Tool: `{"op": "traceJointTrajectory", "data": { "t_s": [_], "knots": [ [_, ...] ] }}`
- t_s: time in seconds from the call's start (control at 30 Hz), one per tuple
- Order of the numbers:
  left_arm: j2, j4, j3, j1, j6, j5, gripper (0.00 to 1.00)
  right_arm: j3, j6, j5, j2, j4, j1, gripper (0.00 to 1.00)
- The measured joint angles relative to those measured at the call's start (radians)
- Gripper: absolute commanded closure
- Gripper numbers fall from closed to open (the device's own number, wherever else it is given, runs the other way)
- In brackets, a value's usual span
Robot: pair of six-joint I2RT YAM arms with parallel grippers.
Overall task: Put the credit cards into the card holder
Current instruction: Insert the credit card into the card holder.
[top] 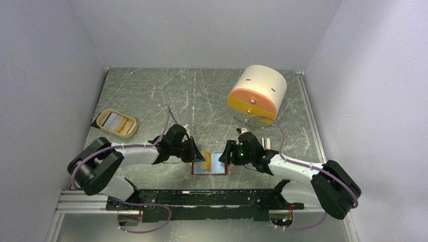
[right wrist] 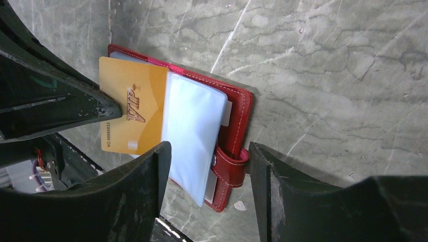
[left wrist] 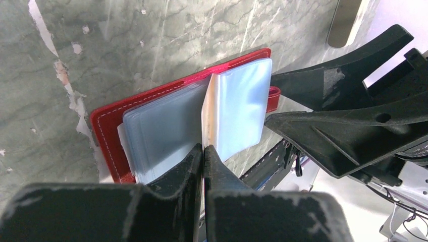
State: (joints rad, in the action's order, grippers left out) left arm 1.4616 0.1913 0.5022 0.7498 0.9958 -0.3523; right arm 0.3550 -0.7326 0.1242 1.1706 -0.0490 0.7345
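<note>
The red card holder [top: 218, 171] lies open on the table between both arms, pale blue pockets [left wrist: 166, 126] facing up. My left gripper [left wrist: 203, 147] is shut on a gold credit card [right wrist: 132, 113], seen edge-on [left wrist: 206, 113] in the left wrist view. The card's far end sits under a pale pocket leaf [right wrist: 194, 131]. My right gripper [right wrist: 209, 151] stands open over the holder's snap tab [right wrist: 229, 169]. One finger is over the pocket leaf and the other is against the tab's outer side.
A beige oval tray [top: 104, 117] with flat pale pieces in it sits at the left. A big cream-and-orange cylinder [top: 257, 93] stands at the back right. The black rail with the arm bases [top: 212, 197] runs just in front of the holder's near edge.
</note>
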Motion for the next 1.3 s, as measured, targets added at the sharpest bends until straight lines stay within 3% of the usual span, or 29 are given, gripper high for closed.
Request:
{"op": "traceJointTrajectory", "data": {
  "t_s": [0.63,1.3],
  "knots": [
    [-0.048,0.002,0.0,0.0,0.001,-0.008,0.91,0.0,-0.004,0.006,0.014,-0.021,0.0,0.39],
    [0.025,0.042,0.0,0.0,0.003,-0.025,0.91,0.0,-0.004,0.007,0.009,-0.014,0.0,0.39]
  ]
}}
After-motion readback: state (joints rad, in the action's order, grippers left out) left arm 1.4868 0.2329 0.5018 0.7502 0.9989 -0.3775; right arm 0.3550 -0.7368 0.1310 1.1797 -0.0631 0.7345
